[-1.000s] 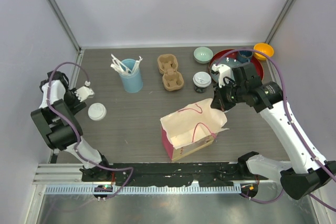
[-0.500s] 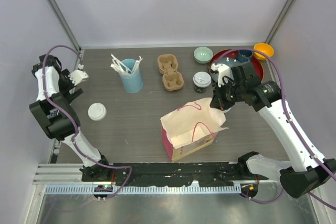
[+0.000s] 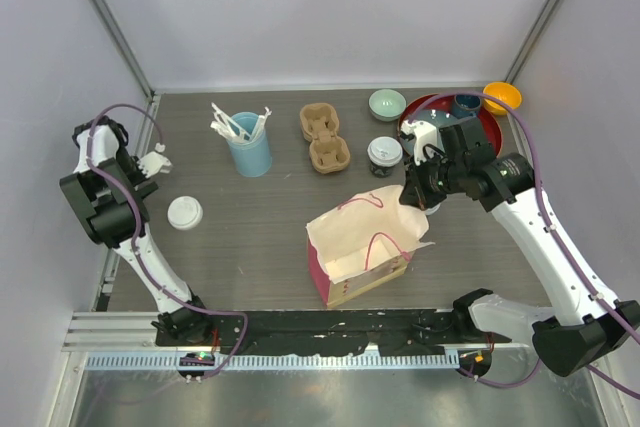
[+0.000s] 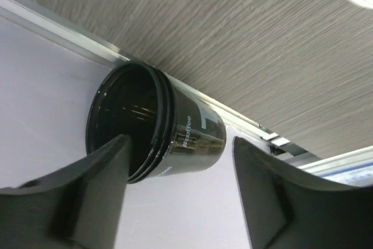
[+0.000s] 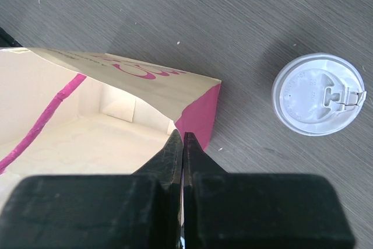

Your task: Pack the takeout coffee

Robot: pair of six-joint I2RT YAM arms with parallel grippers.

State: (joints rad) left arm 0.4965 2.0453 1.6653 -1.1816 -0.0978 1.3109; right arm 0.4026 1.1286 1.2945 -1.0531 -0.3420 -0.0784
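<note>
One white cup lid lies at the left. My left gripper [image 3: 157, 160] is up and left of it, open, by the left wall. Between and beyond its fingers [image 4: 182, 144] a black cup marked "coffee" [image 4: 175, 126] lies tilted against the table's edge, dark open end toward me, untouched; the top view hides it. A lidded cup [image 3: 384, 152] stands above the pink-and-cream paper bag [image 3: 365, 247]. My right gripper [image 3: 413, 194] is shut on the bag's upper rim [image 5: 183, 138], with a white lid [image 5: 317, 93] to the right.
A light-blue cup of white utensils [image 3: 248, 147] and a cardboard cup carrier [image 3: 324, 137] stand at the back. A green bowl [image 3: 387, 104], red plate [image 3: 430, 107], dark-blue mug [image 3: 466, 105] and orange bowl [image 3: 502, 97] crowd the back right. A metal rail [image 4: 58, 21] edges the table.
My left gripper swung from beside the left white lid up toward the wall, then dropped back a little. My right gripper kept its hold on the bag.
</note>
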